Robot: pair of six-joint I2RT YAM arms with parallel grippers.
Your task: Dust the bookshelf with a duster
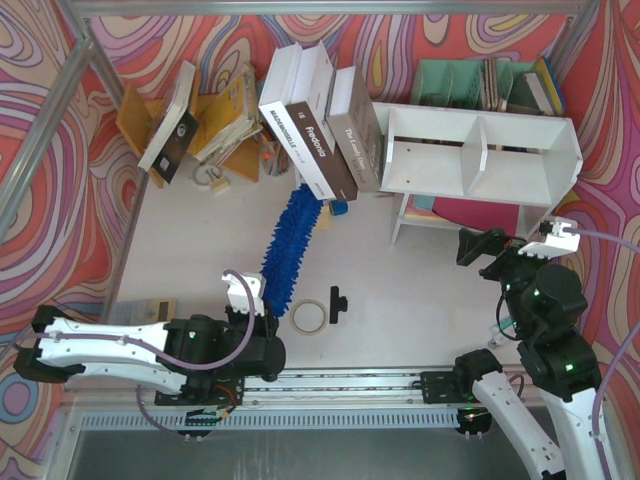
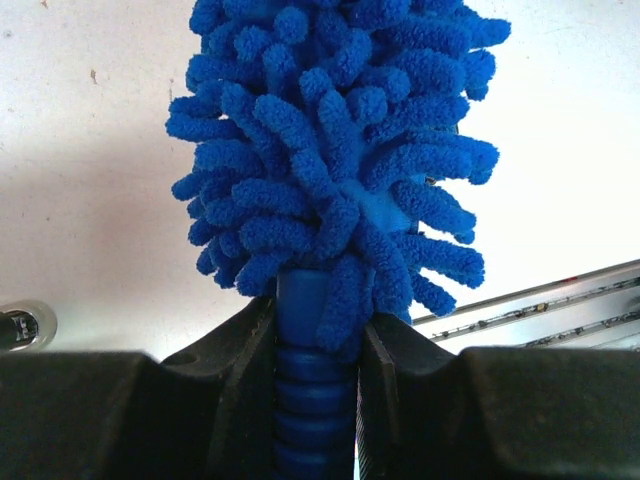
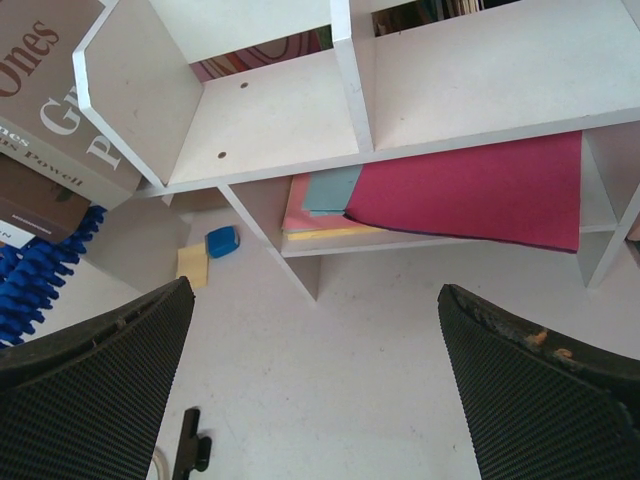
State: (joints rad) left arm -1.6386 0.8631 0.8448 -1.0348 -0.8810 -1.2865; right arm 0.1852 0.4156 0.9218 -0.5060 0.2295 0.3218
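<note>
The white bookshelf [image 1: 480, 150] stands at the back right, its two open compartments split by a divider; it also shows in the right wrist view [image 3: 345, 95]. The blue fluffy duster [image 1: 290, 240] extends above the table from my left gripper toward the leaning books. My left gripper [image 1: 262, 318] is shut on the duster's ribbed blue handle [image 2: 312, 390], the fluffy head [image 2: 335, 140] stretching away from it. My right gripper [image 1: 482, 250] is open and empty, in front of the shelf's legs; its fingers [image 3: 95, 390] frame bare table.
Large books [image 1: 320, 130] lean against the shelf's left side. A yellow-orange book rack [image 1: 200, 120] stands back left, a teal file organizer [image 1: 480, 85] behind the shelf. A tape roll [image 1: 308, 316] and black clip [image 1: 337, 303] lie near the duster. Pink and coloured papers [image 3: 470, 190] lie under the shelf.
</note>
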